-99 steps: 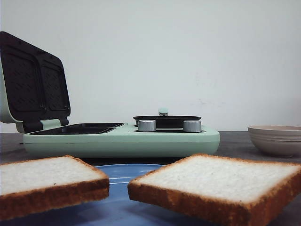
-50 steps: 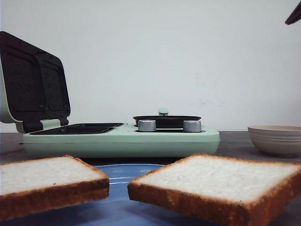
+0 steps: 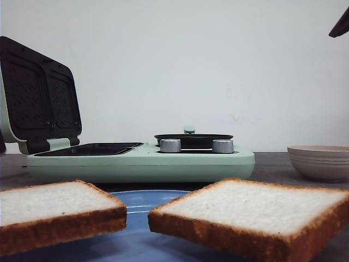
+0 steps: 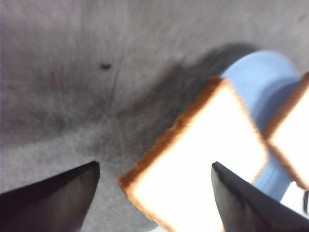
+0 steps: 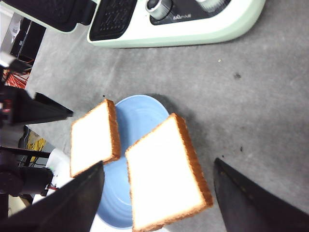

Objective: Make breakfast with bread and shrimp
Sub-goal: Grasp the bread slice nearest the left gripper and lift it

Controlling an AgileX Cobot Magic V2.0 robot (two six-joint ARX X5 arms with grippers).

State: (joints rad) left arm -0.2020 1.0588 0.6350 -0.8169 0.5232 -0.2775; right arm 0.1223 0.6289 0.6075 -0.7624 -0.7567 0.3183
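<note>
I see two square slices of white bread with golden-brown crusts, the left slice [image 3: 57, 213] and the right slice [image 3: 253, 215], both resting on the round pale-blue plate [image 3: 143, 197] and overhanging its rim. My left gripper [image 4: 154, 193] hangs over the left slice with its fingers spread wide; the slice's corner lies between them, untouched, and the grey tabletop [image 4: 72, 82] stretches beyond it. My right gripper [image 5: 159, 198] is also spread wide and holds nothing; the right slice sits directly between its fingers, with the left slice just to one side. Beyond the plate from that gripper stands the mint-green sandwich maker [image 3: 142, 161], lid [image 3: 38, 95] raised upright, two silver knobs [image 3: 170, 145] on its deck. A ribbed beige bowl [image 3: 320, 161] sits well apart on the table.
</note>
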